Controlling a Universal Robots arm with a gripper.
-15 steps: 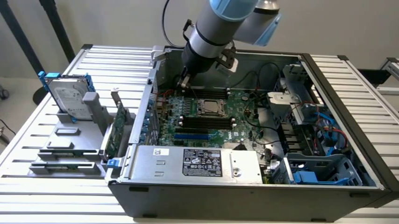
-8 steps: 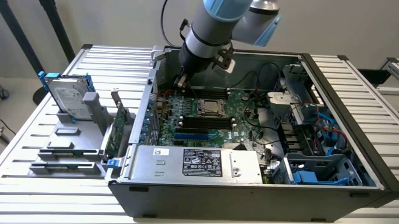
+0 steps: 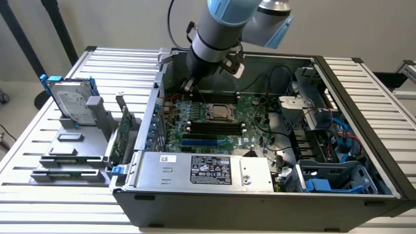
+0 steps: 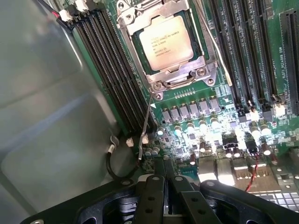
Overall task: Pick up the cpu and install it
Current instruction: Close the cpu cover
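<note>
The cpu [image 3: 219, 111], a small square chip with a dull silver top, lies flat in its socket in the middle of the green motherboard [image 3: 250, 139] inside the open computer case. In the wrist view the cpu [image 4: 170, 42] sits within the metal socket frame, and a thin wire lever [image 4: 145, 126] runs from the frame's corner toward me. My gripper [image 3: 190, 87] hangs over the board's rear edge, behind the socket and apart from it. Its fingers [image 4: 156, 196] are pressed together, the gripper [image 4: 163, 179] shut with nothing between them.
Black memory slots [image 4: 117, 70] flank the socket. The case wall [image 4: 42, 102] stands close beside the gripper. A power supply [image 3: 208, 170] fills the case's front left. Outside, at the exterior view's left, a hard drive in blue brackets [image 3: 68, 102] and a green expansion card [image 3: 120, 136] stand in a grey rack.
</note>
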